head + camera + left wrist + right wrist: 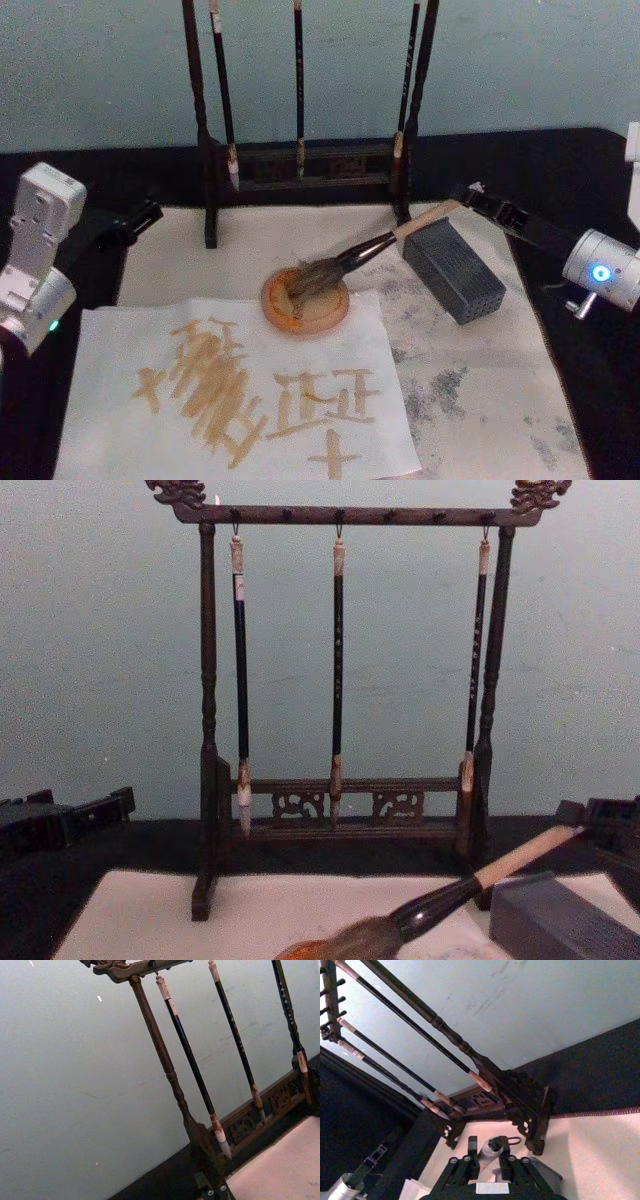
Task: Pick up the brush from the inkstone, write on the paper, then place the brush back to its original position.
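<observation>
The brush (370,250) lies with its bushy head on the round inkstone (305,298). Its long handle slants up and away toward the right hand (478,200), which sits at the handle's end. I cannot tell if it grips the handle. The left hand (135,222) waits far off, and it is open. The paper (240,400) with brown marks lies on the pale worktop mat (480,400), in front of the brush rack (310,160).

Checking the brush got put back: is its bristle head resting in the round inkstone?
Yes: in the head view the brush lies with its bristles in the inkstone.
</observation>
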Robot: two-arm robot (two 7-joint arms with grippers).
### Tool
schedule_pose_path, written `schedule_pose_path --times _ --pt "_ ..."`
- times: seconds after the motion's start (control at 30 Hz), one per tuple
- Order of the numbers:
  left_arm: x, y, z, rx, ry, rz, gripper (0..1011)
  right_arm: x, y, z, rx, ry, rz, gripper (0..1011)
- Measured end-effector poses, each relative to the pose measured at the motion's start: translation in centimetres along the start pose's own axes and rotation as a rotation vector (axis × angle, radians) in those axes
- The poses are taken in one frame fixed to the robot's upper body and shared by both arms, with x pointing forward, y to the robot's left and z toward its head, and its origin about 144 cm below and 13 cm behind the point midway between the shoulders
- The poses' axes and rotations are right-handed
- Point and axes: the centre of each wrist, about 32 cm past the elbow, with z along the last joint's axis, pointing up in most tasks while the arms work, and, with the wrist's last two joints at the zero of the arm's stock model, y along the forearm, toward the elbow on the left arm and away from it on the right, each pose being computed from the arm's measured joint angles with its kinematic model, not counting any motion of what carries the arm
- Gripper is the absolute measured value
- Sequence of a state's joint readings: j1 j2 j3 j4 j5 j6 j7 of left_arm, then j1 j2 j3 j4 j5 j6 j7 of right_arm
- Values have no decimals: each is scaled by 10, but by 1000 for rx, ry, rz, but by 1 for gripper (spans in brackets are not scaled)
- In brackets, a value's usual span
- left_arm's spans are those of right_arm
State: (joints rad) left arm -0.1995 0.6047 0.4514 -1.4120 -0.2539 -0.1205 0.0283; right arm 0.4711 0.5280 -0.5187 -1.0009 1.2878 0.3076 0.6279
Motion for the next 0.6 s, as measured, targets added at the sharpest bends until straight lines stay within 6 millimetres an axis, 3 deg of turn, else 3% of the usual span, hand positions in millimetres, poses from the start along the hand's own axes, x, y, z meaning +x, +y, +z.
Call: schedule_pose_path --times 0.6 --pt "0 0 0 0 0 0 1002 -7 -9 -3 1 -15 -50 865"
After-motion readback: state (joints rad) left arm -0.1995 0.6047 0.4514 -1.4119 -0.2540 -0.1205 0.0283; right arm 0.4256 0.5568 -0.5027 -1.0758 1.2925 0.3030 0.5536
